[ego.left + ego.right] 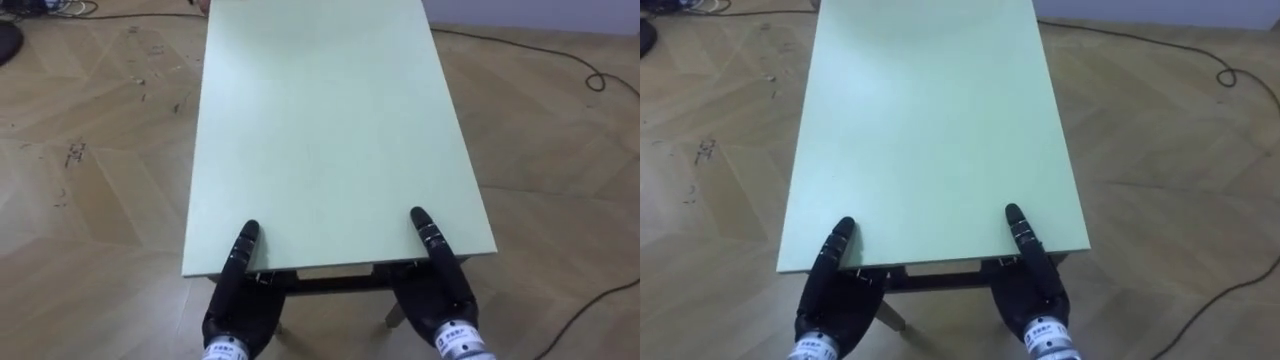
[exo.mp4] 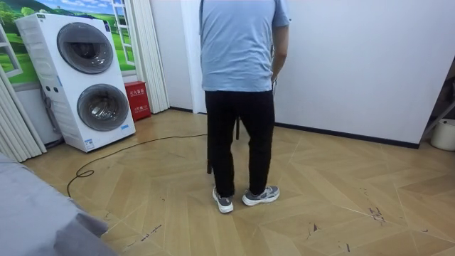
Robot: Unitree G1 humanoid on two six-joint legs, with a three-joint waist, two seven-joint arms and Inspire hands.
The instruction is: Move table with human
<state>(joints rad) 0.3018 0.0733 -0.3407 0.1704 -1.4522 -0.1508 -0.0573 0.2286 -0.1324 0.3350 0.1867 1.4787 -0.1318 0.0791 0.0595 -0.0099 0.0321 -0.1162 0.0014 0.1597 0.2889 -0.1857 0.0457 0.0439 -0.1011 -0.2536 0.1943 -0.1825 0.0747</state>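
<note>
Cable (image 1: 510,44) crosses the floor (image 1: 90,200) right of the table (image 1: 330,130)

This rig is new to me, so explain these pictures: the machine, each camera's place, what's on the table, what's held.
It is a humanoid robot with two arms. The eye views come from its head camera, looking down on a bare pale green rectangular tabletop above a wooden floor. Its black left hand and black right hand sit at the tabletop's near edge, one by each corner. The room view comes from a camera standing off: a person in a light blue shirt stands there, back turned; whether that person holds the table is hidden.
</note>
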